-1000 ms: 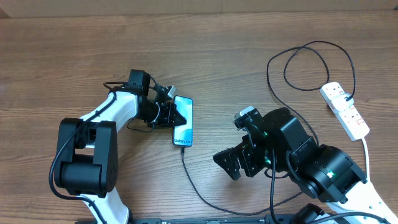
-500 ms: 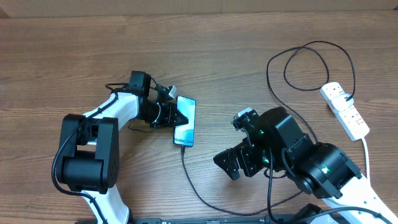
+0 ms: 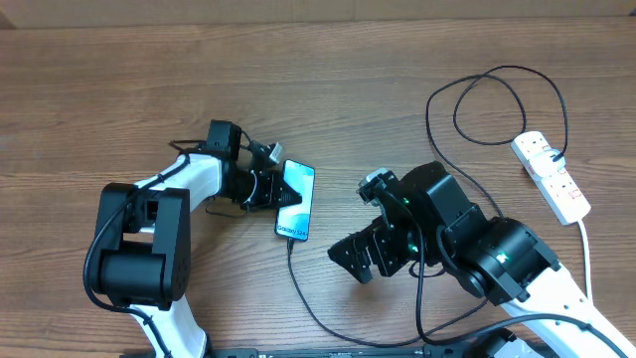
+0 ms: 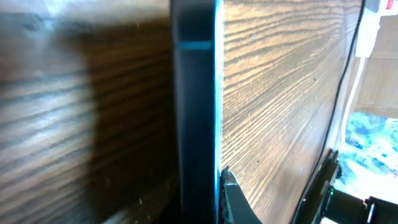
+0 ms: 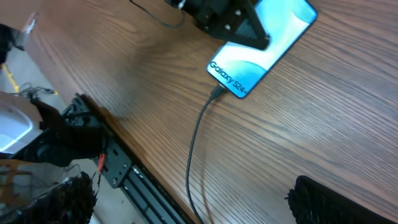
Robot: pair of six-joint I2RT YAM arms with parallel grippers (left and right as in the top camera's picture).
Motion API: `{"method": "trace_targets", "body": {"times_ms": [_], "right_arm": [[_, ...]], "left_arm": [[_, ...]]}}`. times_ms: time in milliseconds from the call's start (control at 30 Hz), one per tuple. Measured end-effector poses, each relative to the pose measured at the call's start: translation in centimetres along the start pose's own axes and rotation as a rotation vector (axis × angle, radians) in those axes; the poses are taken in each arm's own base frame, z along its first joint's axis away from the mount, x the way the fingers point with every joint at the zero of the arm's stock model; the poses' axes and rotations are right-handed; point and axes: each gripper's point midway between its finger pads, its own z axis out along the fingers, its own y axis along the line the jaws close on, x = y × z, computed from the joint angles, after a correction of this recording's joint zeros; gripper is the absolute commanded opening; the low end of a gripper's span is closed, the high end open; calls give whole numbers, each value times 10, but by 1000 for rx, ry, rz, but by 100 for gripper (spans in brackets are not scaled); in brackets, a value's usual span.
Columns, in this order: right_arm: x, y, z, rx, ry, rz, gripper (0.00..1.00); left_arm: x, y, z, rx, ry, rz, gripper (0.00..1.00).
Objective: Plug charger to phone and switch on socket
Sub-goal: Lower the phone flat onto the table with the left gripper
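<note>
The tabletop (image 3: 99, 80) is warm brown wood with darker grain streaks running from edge to edge. The phone (image 3: 296, 200) near its middle has a light-blue-to-white gradient screen with dark "Galaxy S24+" lettering and a black edge. The charger (image 3: 318, 308) is plain black all the way, the socket (image 3: 553, 176) by the right edge is white with tiny red switches and a white cord (image 3: 586, 249), and both arms mix white shells with black joints, the left arm (image 3: 139, 249) plain and the right arm (image 3: 497, 259) with a little green light glowing on it.
</note>
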Motion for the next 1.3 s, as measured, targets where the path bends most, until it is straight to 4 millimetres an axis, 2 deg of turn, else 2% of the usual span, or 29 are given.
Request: {"method": "trace_targets", "body": {"times_ms": [333,600,900,1300], "right_arm": [[3,-4,21,-14,72,28,100],[7,-11,37,-1,126,51,100],[7,-14,43,2,137,56,100],[7,-14,43,1,136,55,100]], "left_arm": [[8,4,8,36,-29,9,14],[8,4,8,33,-30,10,26],[8,5,6,15,-33,-35,22],[0,13,0,-79,-72,-229,26]]}}
